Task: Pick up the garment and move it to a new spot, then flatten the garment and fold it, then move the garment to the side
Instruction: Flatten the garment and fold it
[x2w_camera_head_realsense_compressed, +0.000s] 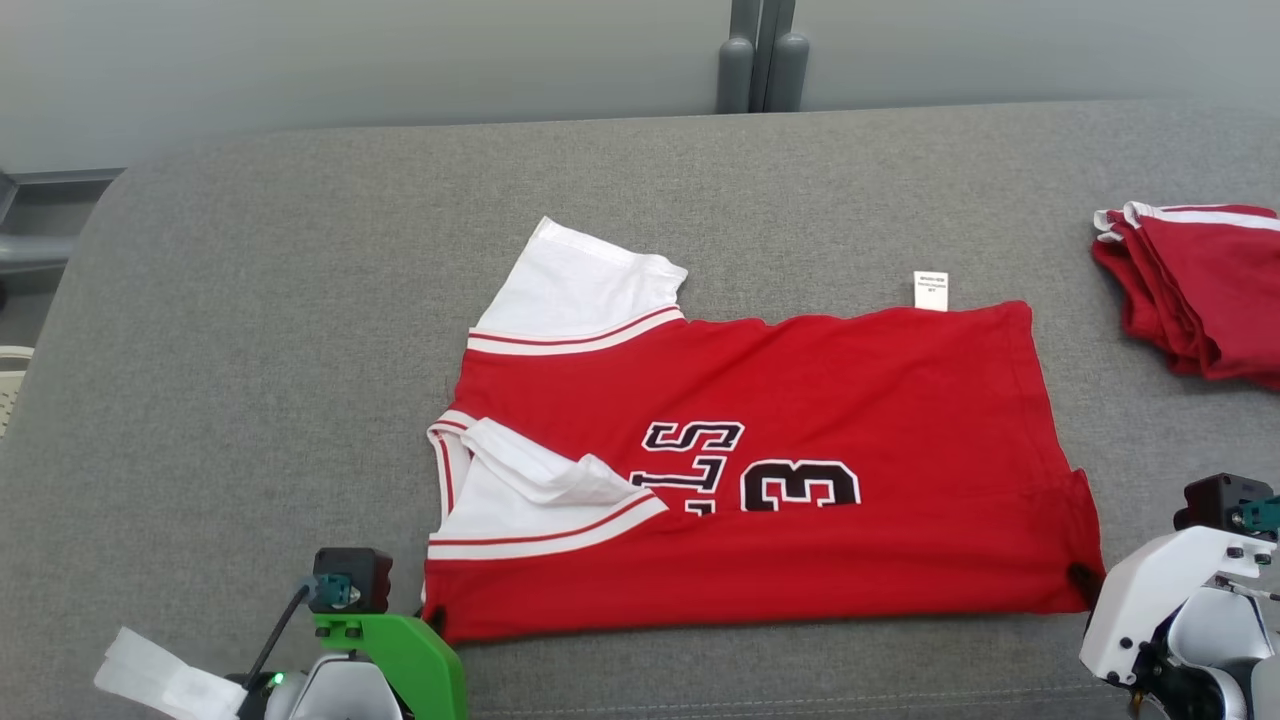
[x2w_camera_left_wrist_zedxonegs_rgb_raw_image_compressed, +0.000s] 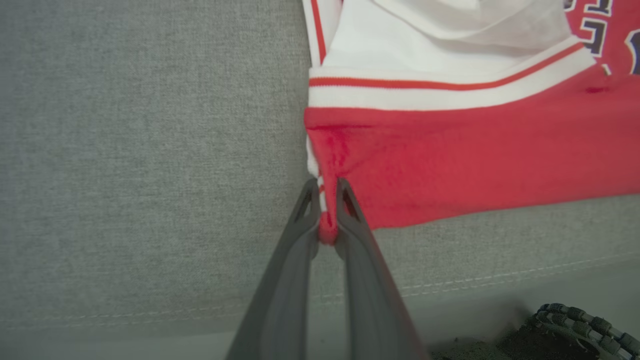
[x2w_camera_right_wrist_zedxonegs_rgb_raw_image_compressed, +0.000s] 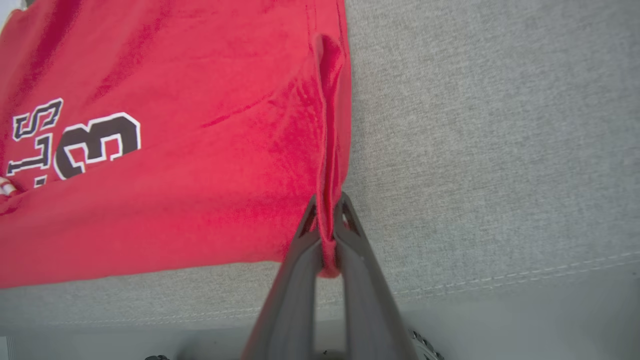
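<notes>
The garment (x2w_camera_head_realsense_compressed: 800, 420) is a red jersey with white sleeves and black lettering, lying folded lengthwise on the grey table (x2w_camera_head_realsense_compressed: 250, 330). My left gripper (x2w_camera_head_realsense_compressed: 435, 622) is shut on its near left corner; in the left wrist view the dark fingers (x2w_camera_left_wrist_zedxonegs_rgb_raw_image_compressed: 305, 220) pinch a bunch of red cloth (x2w_camera_left_wrist_zedxonegs_rgb_raw_image_compressed: 450, 150). My right gripper (x2w_camera_head_realsense_compressed: 1083, 578) is shut on the near right corner, and the right wrist view shows its fingers (x2w_camera_right_wrist_zedxonegs_rgb_raw_image_compressed: 352, 235) clamped on the red hem (x2w_camera_right_wrist_zedxonegs_rgb_raw_image_compressed: 330, 150). One white sleeve (x2w_camera_head_realsense_compressed: 580, 290) sticks out at the far left.
A stack of folded red and white garments (x2w_camera_head_realsense_compressed: 1200, 290) lies at the table's right edge. A white care label (x2w_camera_head_realsense_compressed: 931, 290) pokes out from the jersey's far edge. The table's front seam (x2w_camera_left_wrist_zedxonegs_rgb_raw_image_compressed: 500, 277) runs just below both grippers. A wall stands behind.
</notes>
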